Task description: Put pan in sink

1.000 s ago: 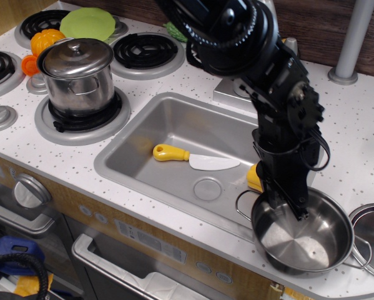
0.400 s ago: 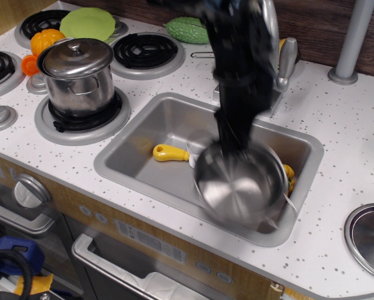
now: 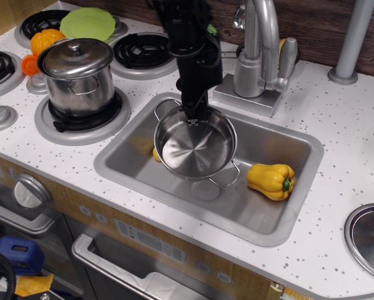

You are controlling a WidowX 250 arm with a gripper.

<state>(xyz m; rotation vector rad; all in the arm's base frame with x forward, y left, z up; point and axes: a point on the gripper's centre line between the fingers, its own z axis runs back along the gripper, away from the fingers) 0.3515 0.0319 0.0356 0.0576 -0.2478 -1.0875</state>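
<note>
The pan (image 3: 193, 150) is a wide, shallow, shiny steel pan with thin wire loop handles. It hangs over the left-middle of the grey sink (image 3: 280, 215), slightly tilted. My black gripper (image 3: 195, 116) comes down from above and is shut on the pan's far rim. The pan hides most of the yellow-handled knife; only a bit of its handle (image 3: 155, 154) shows at the pan's left edge. I cannot tell whether the pan touches the sink floor.
A yellow bell pepper (image 3: 271, 180) lies in the sink's right part. A lidded steel pot (image 3: 78, 75) stands on the stove burner at left. The faucet (image 3: 258, 50) rises behind the sink. A round lid (image 3: 368, 237) lies at the right edge.
The pan has been carried from the counter at the sink's right front corner, leftward across the sink, to its left-middle. The arm swung left with it. The pepper now shows fully.
</note>
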